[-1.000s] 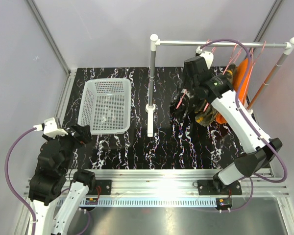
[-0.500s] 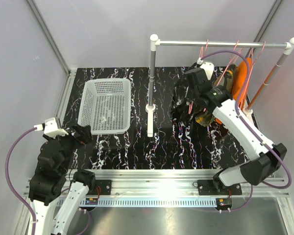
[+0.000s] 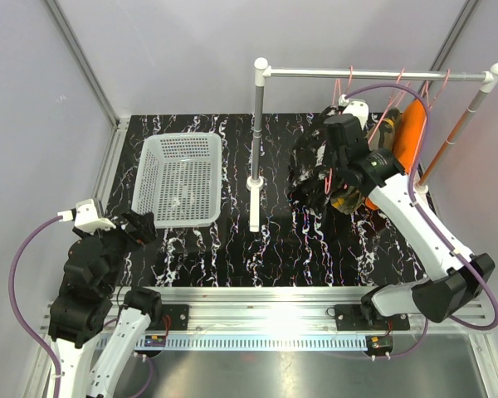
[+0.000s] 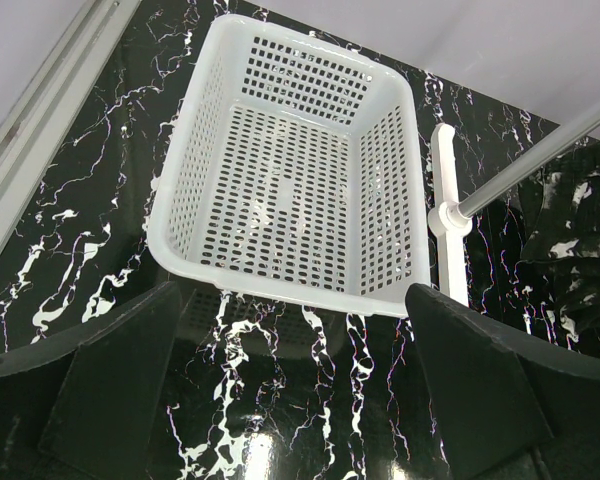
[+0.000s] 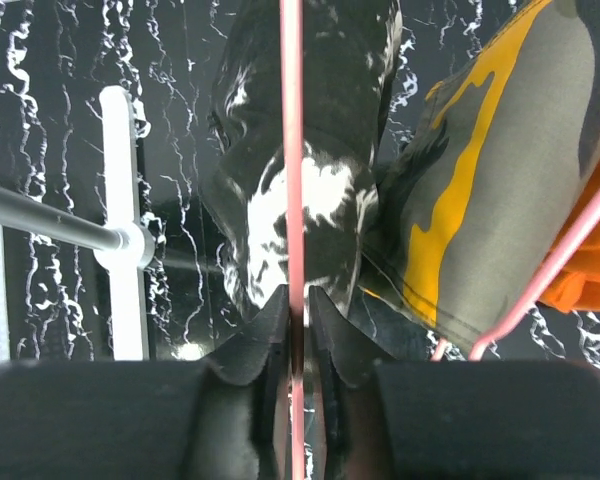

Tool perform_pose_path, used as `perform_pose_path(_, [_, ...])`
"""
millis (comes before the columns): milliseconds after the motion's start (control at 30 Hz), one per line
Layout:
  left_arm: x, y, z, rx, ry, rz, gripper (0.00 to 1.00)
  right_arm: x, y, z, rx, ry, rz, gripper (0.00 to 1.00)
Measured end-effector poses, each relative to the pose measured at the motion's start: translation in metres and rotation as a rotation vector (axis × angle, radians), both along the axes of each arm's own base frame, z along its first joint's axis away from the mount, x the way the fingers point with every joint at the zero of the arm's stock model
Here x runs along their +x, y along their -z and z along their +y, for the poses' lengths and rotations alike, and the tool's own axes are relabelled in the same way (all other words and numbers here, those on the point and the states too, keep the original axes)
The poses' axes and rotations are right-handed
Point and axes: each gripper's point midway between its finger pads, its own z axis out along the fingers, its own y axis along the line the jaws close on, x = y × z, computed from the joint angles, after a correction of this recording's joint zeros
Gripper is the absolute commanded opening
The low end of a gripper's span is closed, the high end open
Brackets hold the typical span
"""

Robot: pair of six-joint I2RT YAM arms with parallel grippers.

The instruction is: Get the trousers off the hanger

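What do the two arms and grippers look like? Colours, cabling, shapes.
The left arm and right arm have white links between black joints; each trails a purple cable. A white camera housing sits at each wrist. The left gripper and right gripper have matte black wedge-shaped fingers.

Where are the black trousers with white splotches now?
In the top view, the black trousers hang under the rail on the right side, between the white post and the camouflage trousers. The right claw is shut on a pink hanger.
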Motion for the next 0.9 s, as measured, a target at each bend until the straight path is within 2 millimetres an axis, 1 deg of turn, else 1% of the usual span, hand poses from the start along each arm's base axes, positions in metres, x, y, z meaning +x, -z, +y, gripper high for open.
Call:
perform_pose_path(133, [0.000, 0.000, 0.000, 0.000, 0.000, 0.000, 0.99, 0.004, 0.005, -0.005, 0.015, -0.005, -0.014, 0.20])
perform_pose_path(333, [0.000, 0.000, 0.000, -0.001, 0.003, -0.001, 0.99, 0.007, 0.018, -0.003, 0.020, -0.031, -0.002, 0.17])
perform_pose_path(433, [0.000, 0.000, -0.001, -0.001, 0.005, 0.000, 0.99, 0.009, 0.017, -0.002, 0.021, -0.042, -0.013, 0.14])
perform_pose_path(467, [0.000, 0.000, -0.001, -0.001, 0.005, 0.000, 0.99, 0.010, 0.016, -0.002, 0.020, -0.043, -0.017, 0.11])
perform_pose_path(500, [0.000, 0.000, -0.001, -0.001, 0.006, 0.000, 0.99, 0.010, 0.015, -0.002, 0.019, -0.046, -0.022, 0.00])
perform_pose_path(667, [0.000, 0.000, -0.001, -0.001, 0.006, 0.000, 0.99, 0.007, 0.013, -0.002, 0.016, -0.081, -0.040, 0.00])
perform_pose_path(833, [0.000, 0.000, -0.003, 0.001, 0.016, 0.001, 0.99, 0.000, 0.006, -0.005, -0.014, -0.127, -0.039, 0.00])
perform_pose_path(900, [0.000, 0.000, -0.003, 0.000, 0.021, 0.000, 0.99, -0.003, 0.000, -0.004, -0.029, -0.152, -0.037, 0.00])
